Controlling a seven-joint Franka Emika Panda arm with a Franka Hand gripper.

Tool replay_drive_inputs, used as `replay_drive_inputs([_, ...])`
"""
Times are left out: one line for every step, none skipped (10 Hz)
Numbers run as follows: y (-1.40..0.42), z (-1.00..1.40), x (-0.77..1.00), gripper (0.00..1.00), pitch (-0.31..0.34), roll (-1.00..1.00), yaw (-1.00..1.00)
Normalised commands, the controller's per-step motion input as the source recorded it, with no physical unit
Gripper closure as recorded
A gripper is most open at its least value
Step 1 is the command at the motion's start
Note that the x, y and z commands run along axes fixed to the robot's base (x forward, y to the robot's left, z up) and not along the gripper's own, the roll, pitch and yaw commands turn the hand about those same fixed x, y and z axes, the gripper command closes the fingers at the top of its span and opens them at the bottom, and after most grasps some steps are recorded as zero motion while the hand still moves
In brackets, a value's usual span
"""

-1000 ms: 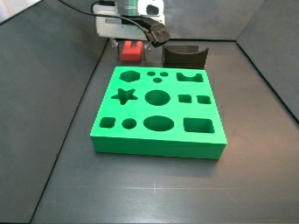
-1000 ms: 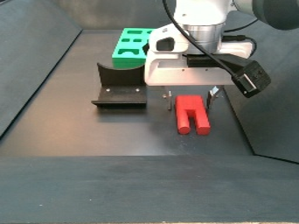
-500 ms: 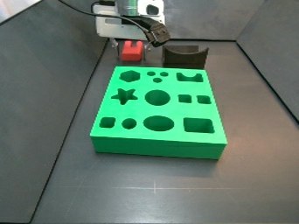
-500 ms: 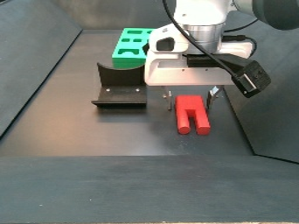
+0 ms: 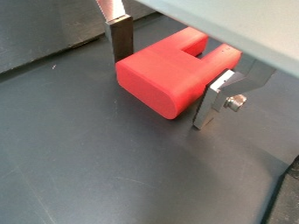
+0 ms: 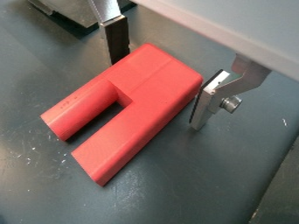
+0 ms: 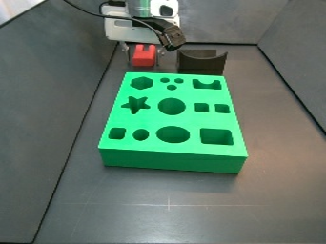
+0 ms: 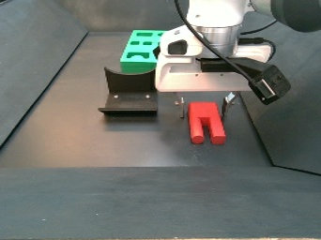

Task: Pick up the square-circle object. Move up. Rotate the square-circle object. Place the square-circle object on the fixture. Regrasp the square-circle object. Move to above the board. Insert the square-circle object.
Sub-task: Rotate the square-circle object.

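Note:
The square-circle object [image 5: 163, 74] is a red block with two prongs, lying flat on the dark floor [image 6: 126, 101]. My gripper [image 5: 162, 92] straddles its square end, open, with one silver finger [image 6: 114, 39] on each side and a narrow gap at each. In a side view the gripper [image 8: 206, 103] hangs low over the red piece [image 8: 207, 124], to the right of the fixture [image 8: 127, 94]. The green board [image 7: 173, 119] lies in front of the fixture [image 7: 201, 60]; the gripper [image 7: 143, 48] is behind the board's far left corner.
Dark walls enclose the floor on all sides. A black cable loops off the wrist [image 8: 266, 84] towards the right wall. One corner of the board [image 8: 141, 49] shows behind the fixture.

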Motion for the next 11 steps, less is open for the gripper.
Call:
replay_drive_inputs([0.02,-0.17,0.01,0.0,-0.032,-0.14,0.0])
replay_drive_inputs([0.02,-0.17,0.01,0.0,-0.032,-0.14,0.0])
replay_drive_inputs([0.02,-0.17,0.02,0.0,-0.032,-0.14,0.0])
replay_drive_inputs([0.02,-0.17,0.01,0.0,-0.032,-0.14,0.0])
replay_drive_inputs([0.02,-0.17,0.01,0.0,-0.032,-0.14,0.0])
replay_drive_inputs([0.02,-0.17,0.01,0.0,-0.032,-0.14,0.0])
replay_drive_inputs([0.02,-0.17,0.02,0.0,-0.032,-0.14,0.0])
replay_drive_inputs([0.02,-0.17,0.01,0.0,-0.032,-0.14,0.0])
replay_drive_inputs([0.02,-0.17,0.01,0.0,-0.032,-0.14,0.0])
replay_drive_inputs([0.02,-0.17,0.01,0.0,-0.032,-0.14,0.0])
replay_drive_inputs([0.02,-0.17,0.01,0.0,-0.032,-0.14,0.0])
